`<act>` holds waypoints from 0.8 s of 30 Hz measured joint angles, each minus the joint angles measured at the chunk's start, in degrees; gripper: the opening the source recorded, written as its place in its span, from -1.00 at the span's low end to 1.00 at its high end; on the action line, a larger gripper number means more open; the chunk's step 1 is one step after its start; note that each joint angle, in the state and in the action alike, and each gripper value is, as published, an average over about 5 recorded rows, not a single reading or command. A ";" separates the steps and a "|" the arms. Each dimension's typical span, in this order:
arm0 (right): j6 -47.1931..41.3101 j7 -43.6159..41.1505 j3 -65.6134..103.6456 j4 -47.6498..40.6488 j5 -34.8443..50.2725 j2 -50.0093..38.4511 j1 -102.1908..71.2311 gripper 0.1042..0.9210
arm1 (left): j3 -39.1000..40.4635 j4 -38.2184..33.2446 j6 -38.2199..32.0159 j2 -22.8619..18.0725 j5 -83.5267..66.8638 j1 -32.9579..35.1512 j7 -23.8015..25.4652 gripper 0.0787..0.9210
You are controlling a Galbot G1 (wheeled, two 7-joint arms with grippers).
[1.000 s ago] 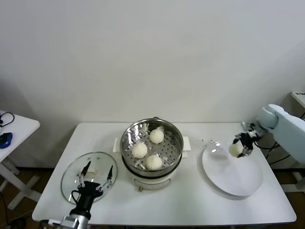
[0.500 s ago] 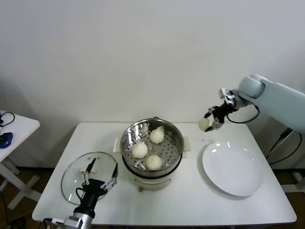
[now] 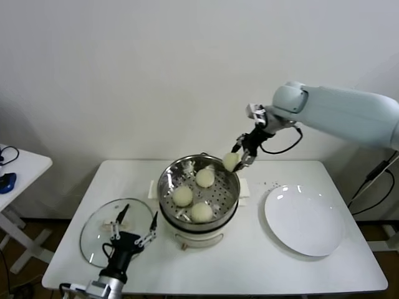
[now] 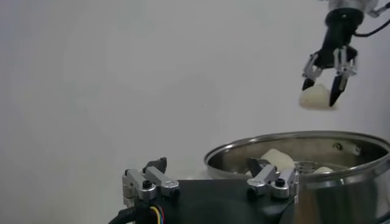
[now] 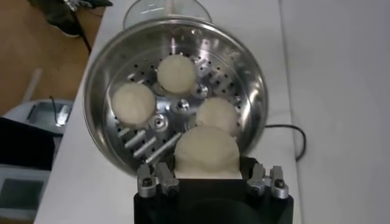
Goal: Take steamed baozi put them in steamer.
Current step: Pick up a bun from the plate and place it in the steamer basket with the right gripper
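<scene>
fourth baozi hanging over the steamer

the steamer [image 3: 198, 187] is sitting mid-table, its white plate [image 3: 304, 222] lying bare to the right. the right gripper [image 3: 237, 156] is pinching a baozi [image 3: 230, 161] above the steamer's back-right rim. three baozi [image 3: 201, 212] are resting inside (on the perforated floor). the left gripper [image 3: 133, 228] is hanging spread over the glass lid [image 3: 100, 232], left of the steamer.

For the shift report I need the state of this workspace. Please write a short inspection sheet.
Surface: white table, no spills seen.
Job's things: three baozi inside the steamer; fourth baozi held above its rim; white plate bare.
Clutter: glass lid lying flat beside the steamer.
Grippers: right gripper shut on the fourth baozi; left gripper open over the lid.
Cables: black cable on the right arm.
Surroundings: side table, white wall.
</scene>
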 measured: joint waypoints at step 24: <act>-0.87 2.42 -5.14 -1.45 0.23 7.28 -5.14 0.41 | -0.54 0.71 -0.61 0.68 0.27 0.06 0.21 0.77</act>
